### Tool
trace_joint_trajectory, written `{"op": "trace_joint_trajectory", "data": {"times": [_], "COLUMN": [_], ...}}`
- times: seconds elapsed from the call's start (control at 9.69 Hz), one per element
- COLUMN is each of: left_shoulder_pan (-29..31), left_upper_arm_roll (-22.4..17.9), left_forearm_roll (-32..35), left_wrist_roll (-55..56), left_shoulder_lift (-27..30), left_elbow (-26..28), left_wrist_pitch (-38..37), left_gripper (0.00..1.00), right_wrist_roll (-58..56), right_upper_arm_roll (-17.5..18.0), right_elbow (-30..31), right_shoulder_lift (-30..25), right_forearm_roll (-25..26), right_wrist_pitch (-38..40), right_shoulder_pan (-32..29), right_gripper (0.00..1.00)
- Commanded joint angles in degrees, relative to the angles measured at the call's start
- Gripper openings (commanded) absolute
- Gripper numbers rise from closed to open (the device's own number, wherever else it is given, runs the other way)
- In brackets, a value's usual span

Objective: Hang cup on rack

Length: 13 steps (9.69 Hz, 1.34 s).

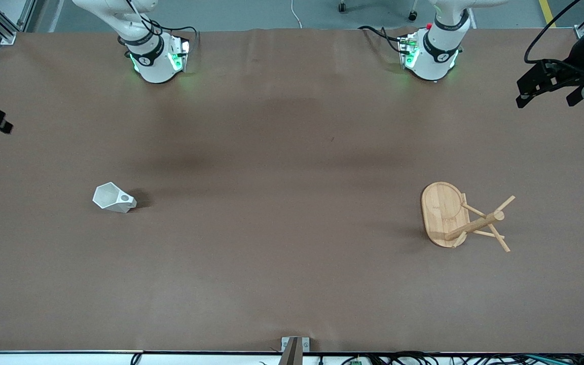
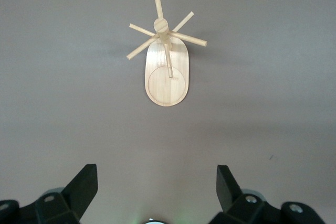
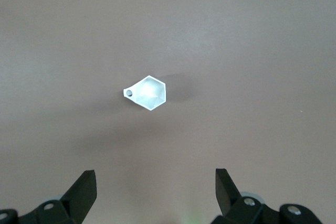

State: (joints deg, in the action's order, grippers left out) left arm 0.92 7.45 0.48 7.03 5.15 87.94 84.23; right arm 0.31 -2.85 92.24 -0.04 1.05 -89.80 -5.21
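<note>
We are seeing the cup (image 1: 114,198) standing toward the right arm's end, well apart from the rack (image 1: 462,217); the left gripper (image 2: 156,186) and the right gripper (image 3: 155,187) are both hanging spread wide.

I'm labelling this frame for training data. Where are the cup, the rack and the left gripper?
cup (image 1: 111,197), front view, on its white faceted side wall.
rack (image 1: 441,210), front view, on the bare oval base.
left gripper (image 2: 157,190), left wrist view, midway between its open fingertips.
</note>
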Motion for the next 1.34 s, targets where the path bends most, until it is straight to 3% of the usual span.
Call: {"op": "trace_joint_trajectory", "data": {"times": [0.0,0.31,0.52,0.93,1.24], "left_shoulder_pan": [-0.04,0.05,0.14,0.05,0.23], "left_upper_arm_roll": [0.11,0.19,0.19,0.19,0.11], "left_forearm_roll": [-0.83,-0.83,-0.83,-0.74,-0.74], "left_wrist_roll": [0.18,0.09,0.09,0.09,0.0], "left_shoulder_lift": [-1.55,-1.55,-2.07,-1.9,-1.81], "left_elbow": [0.04,0.13,-0.14,-0.31,-0.4], "left_wrist_pitch": [-0.47,-0.47,-0.39,-0.12,-0.12], "left_gripper": [1.0,1.0,1.0,1.0,1.0], "right_wrist_roll": [-0.14,-0.14,-1.1,-1.19,-3.65], "right_upper_arm_roll": [0.21,0.21,0.21,0.21,0.21], "right_elbow": [11.16,25.65,31.13,34.76,35.02], "right_shoulder_lift": [-0.5,4.94,9.24,16.11,17.7], "right_forearm_roll": [0.53,0.53,0.53,0.53,0.53], "right_wrist_pitch": [-10.08,-32.02,-43.13,-54.33,-55.48], "right_shoulder_pan": [-0.6,-0.59,-0.6,-1.03,-1.56], "right_gripper": [1.0,1.0,1.0,1.0,0.85]}}
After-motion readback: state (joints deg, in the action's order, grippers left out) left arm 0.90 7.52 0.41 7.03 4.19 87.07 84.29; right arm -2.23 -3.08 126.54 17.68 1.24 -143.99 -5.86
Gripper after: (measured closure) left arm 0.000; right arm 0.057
